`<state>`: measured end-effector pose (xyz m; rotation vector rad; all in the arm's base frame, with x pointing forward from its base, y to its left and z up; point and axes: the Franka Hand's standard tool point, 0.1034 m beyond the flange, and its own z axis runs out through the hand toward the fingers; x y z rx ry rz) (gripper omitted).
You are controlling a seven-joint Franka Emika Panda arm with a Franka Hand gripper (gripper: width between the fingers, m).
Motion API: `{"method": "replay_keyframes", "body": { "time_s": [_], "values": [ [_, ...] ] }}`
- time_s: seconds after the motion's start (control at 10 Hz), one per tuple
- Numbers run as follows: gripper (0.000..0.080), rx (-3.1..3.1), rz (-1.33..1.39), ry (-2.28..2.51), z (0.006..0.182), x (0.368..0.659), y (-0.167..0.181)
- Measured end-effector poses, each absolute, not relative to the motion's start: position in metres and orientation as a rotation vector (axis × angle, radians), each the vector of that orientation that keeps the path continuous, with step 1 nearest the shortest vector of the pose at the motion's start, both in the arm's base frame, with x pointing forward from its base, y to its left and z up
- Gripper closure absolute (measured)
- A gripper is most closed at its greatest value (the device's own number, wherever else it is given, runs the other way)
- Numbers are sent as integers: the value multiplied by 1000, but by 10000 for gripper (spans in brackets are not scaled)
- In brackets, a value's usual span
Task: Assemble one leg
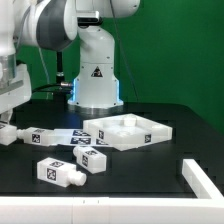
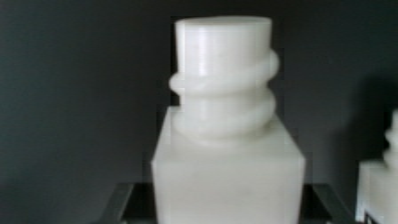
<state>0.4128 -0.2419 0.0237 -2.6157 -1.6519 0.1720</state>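
My gripper (image 2: 228,208) is shut on a leg (image 2: 224,150), a white post with a round threaded end that fills the wrist view. The dark fingers (image 2: 146,205) press on both of its flat sides. In the exterior view the gripper (image 1: 9,112) is at the left edge, low over the black table, with the held leg (image 1: 9,133) just under it. Two more legs with tags lie at the front: one (image 1: 60,172) and another (image 1: 93,157). The wide white square panel (image 1: 128,130) lies in the middle.
The marker board (image 1: 52,136) lies flat between the gripper and the panel. A white bar (image 1: 204,184) sits at the front right. The robot base (image 1: 96,75) stands behind the panel. Another white part (image 2: 381,170) shows at the edge of the wrist view.
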Motion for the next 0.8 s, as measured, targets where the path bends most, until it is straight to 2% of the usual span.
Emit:
{"method": "replay_keyframes", "body": {
  "time_s": [0.2,0.7,0.8],
  "values": [
    [515,-2608,177,-1656,12,421,-242],
    [515,-2613,173,-1652,9,421,-230],
    [361,-2612,173,-1653,9,421,-230]
  ]
}}
